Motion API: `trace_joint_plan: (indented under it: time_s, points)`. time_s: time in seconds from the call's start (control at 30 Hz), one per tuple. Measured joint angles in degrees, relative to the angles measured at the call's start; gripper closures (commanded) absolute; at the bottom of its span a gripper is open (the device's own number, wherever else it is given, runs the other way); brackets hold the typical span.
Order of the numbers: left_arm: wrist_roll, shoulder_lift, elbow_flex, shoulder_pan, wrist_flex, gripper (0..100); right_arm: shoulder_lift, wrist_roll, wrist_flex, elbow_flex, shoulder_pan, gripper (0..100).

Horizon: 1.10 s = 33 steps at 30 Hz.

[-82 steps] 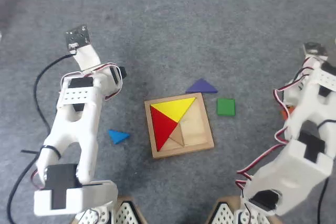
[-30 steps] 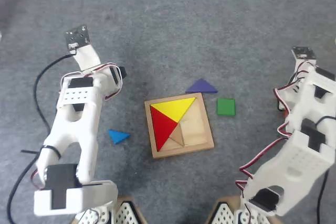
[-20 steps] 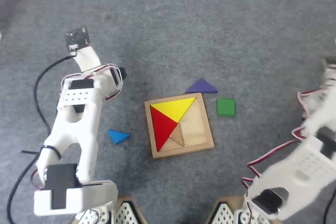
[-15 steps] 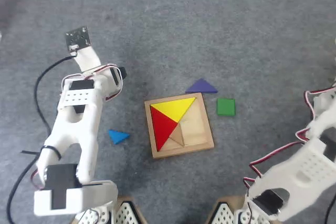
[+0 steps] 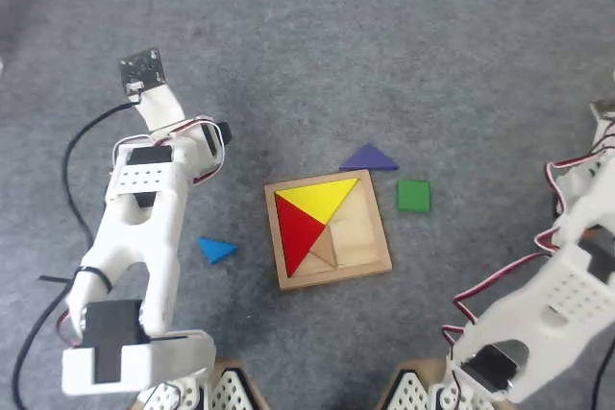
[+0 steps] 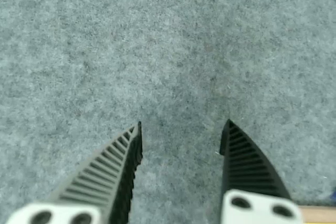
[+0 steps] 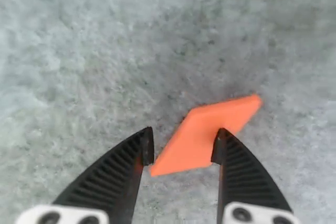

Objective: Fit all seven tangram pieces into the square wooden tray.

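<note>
The square wooden tray [image 5: 381, 254] lies turned a little askew in the middle of the grey, felt-like tabletop [image 5: 384, 64]. Two pieces sit inside it: a yellow triangle [image 5: 319, 197] along the far side and a red triangle [image 5: 296, 229] along the left side, their shorter edges touching. The rest of the tray floor shows wood. A purple triangle [image 5: 370, 158] lies on the tabletop just beyond the tray's far right corner. A green square [image 5: 413, 195] lies just beside the tray's right rim. A small blue triangle [image 5: 216, 250] rests to the tray's left, between it and the left arm [image 5: 144, 228]. That arm stands well left of the tray, and its wrist view shows its jaws spread wide over bare grey surface with nothing between them. The right arm [image 5: 567, 304] is at the far right edge of the tabletop, well apart from the tray. Its jaws are part open over an orange parallelogram [image 7: 202, 129], without gripping the piece, above the grey surface.
</note>
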Motion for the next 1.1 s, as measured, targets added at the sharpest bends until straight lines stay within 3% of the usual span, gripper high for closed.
trace_joint_plan:
  time_s: [1.1]
  points:
    - [-2.11, 0.0, 0.0, 0.0, 0.0, 76, -0.26, -3.16, 1.41, -1.85, 3.52, 79.7]
